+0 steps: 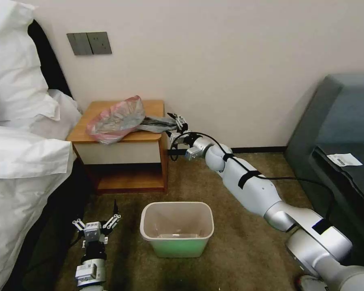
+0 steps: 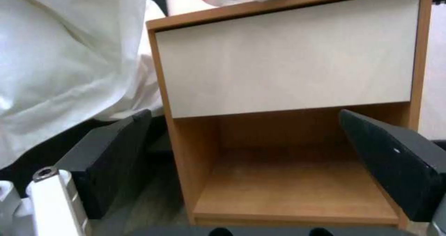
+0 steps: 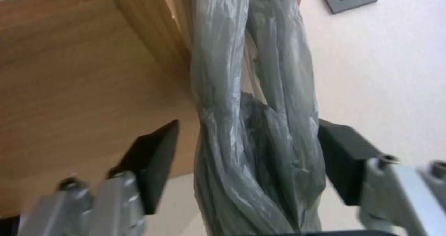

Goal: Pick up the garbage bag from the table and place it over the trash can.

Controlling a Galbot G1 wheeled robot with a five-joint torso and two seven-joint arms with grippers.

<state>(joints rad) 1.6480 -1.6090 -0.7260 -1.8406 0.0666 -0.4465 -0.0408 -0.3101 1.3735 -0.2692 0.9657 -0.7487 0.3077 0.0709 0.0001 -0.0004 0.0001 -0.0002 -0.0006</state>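
Nearest the robot, on the brown carpet (image 1: pixel 230 242), left gripper (image 1: pixel 96 224) hangs low beside the white bedding (image 1: pixel 20 169), its dark flat fingers (image 2: pixel 395 159) spread wide and holding nothing. Just right of it stands the trash can (image 1: pixel 176 230): rounded-rectangular plastic, green outside, cream rim and interior. Farther back, the table (image 1: pixel 121 153), a boxy nightstand with orange-brown wooden top, smooth white drawer front and low open shelf, sits against the wall. On its top lies the garbage bag (image 1: pixel 117 119), thin crinkly translucent grey plastic, pink-red along the bunched left mound; a twisted grey tail runs right past the top's edge. Right gripper (image 1: pixel 178 125) is at that far right corner, its fingers (image 3: pixel 153 159) parted around the twisted tail; one touches the plastic, a gap remains beside the other.
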